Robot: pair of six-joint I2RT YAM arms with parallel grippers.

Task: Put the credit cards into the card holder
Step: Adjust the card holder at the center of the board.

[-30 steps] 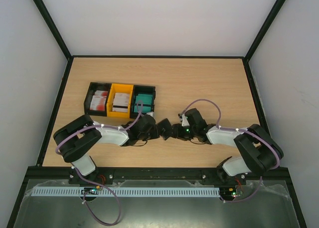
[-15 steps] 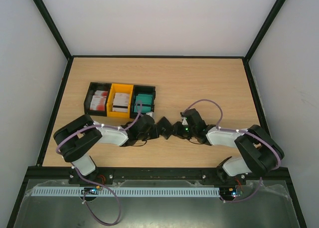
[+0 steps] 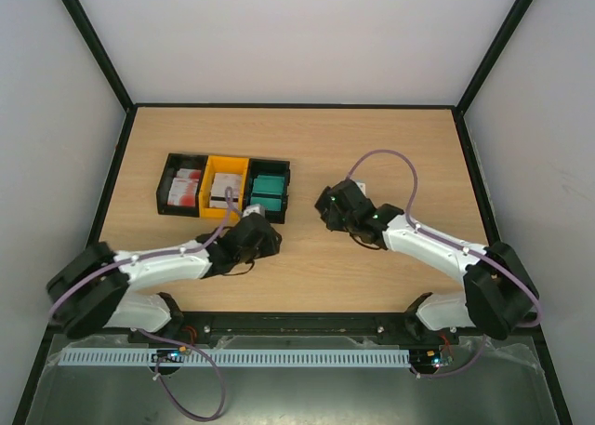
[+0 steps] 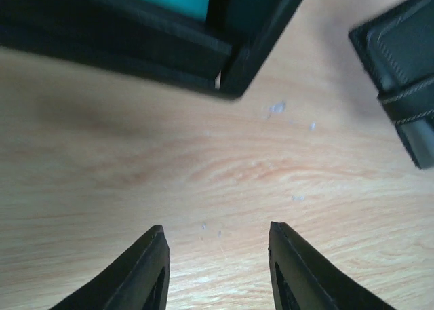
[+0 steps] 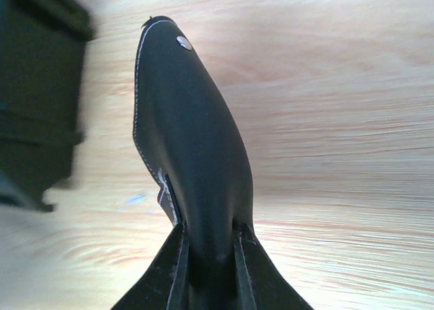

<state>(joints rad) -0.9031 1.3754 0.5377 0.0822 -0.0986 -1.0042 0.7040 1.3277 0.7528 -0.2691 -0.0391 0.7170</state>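
Note:
My right gripper (image 5: 210,235) is shut on the black card holder (image 5: 190,133) and holds it above the table, its snap end pointing away. From above, that right gripper (image 3: 327,206) and the card holder (image 3: 323,198) sit right of the bins. The left gripper (image 4: 217,228) is open over bare wood with nothing between its fingers; seen from the top, this left gripper (image 3: 261,232) is just in front of the teal bin. The card holder (image 4: 400,59) shows at the right edge of the left wrist view. The credit cards lie in bins: teal (image 3: 270,189), white with a dark stripe (image 3: 223,191), red-and-white (image 3: 186,187).
Three joined bins stand at the left: a black one (image 3: 167,185), a yellow one (image 3: 244,188) and a black one (image 3: 285,191). That last bin's corner (image 4: 230,79) is just ahead of the left fingers. Black frame rails edge the wooden table (image 3: 409,146).
The left gripper has opened, let go of the card holder and drawn back to the left. The right gripper has shut on the card holder and carried it up and away from the near edge.

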